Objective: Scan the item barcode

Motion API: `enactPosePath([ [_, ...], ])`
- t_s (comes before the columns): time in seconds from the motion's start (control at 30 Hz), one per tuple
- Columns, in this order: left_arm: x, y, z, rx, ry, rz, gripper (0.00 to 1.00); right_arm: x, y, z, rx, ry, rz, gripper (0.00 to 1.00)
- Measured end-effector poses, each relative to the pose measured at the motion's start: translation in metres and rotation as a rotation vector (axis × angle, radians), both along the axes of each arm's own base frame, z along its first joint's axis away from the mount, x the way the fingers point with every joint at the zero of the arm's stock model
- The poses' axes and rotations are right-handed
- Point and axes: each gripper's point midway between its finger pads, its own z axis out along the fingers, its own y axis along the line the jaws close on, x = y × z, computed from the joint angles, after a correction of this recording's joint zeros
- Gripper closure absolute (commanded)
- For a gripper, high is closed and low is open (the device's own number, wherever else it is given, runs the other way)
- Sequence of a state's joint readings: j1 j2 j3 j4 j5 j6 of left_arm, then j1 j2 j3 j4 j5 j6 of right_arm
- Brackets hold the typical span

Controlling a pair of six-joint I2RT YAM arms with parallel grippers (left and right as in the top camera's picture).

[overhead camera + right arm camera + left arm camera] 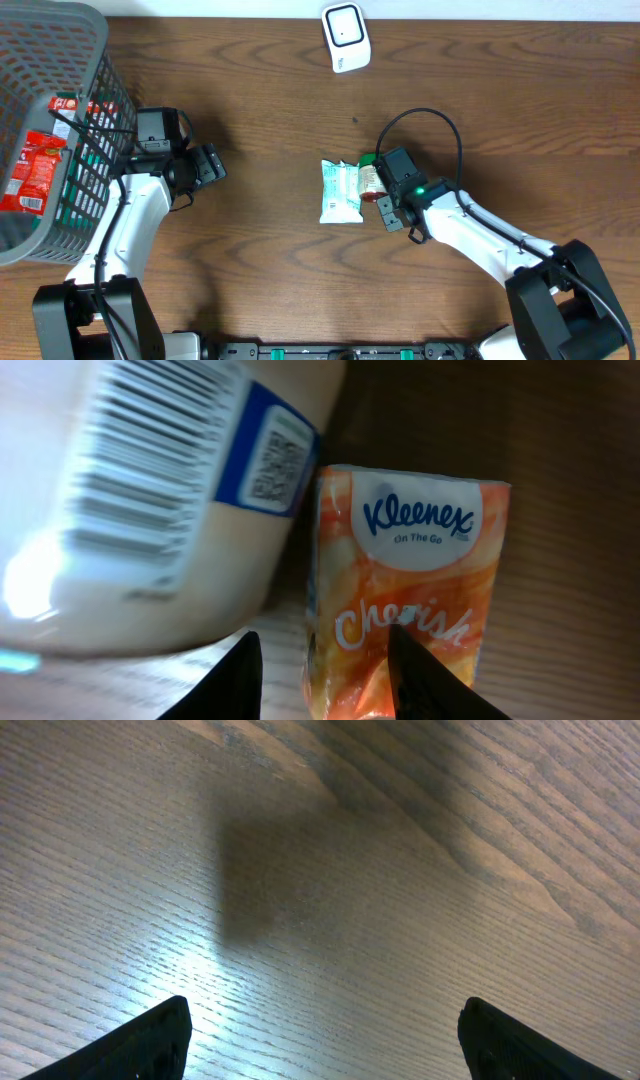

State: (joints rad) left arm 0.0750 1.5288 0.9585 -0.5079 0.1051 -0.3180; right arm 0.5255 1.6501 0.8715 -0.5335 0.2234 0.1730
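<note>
Kleenex pack [410, 560], at right gripper [322, 650] (jar [150, 490] beside)

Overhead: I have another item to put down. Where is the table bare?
Bare table between left tool and white pack, and the far-right stretch beside the scanner. Crowded: mid-table, where white pack, tissue pack and right tool cluster, and the basket corner.

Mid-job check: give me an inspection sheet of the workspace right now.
Surface: wooden table, no spills seen.
Job's things: white-labelled barcoded jar beside Kleenex pack, mid-table; white scanner at far edge.
Clutter: grey basket holding red packets, left side.
Hands: left hand open, empty; right hand open over the Kleenex pack.
Cables: black cable loops above right arm, clear of items.
Surroundings: nothing seen.
</note>
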Motion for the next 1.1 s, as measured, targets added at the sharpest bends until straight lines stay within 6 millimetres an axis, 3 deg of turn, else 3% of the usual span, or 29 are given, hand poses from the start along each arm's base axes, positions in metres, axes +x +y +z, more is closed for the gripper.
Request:
enactPosePath([
  [0.33, 0.0, 0.0, 0.0, 0.0, 0.0, 0.0, 0.14, 0.011, -0.02, 0.005, -0.122, -0.069, -0.032, 0.67],
  [0.87, 0.0, 0.0, 0.0, 0.0, 0.0, 0.0, 0.14, 0.013, -0.011, 0.014, -0.112, -0.078, 0.1, 0.75],
  [1.1, 0.0, 0.0, 0.0, 0.0, 0.0, 0.0, 0.14, 0.008, -0.018, 0.0, -0.132, -0.091, 0.112, 0.76],
])
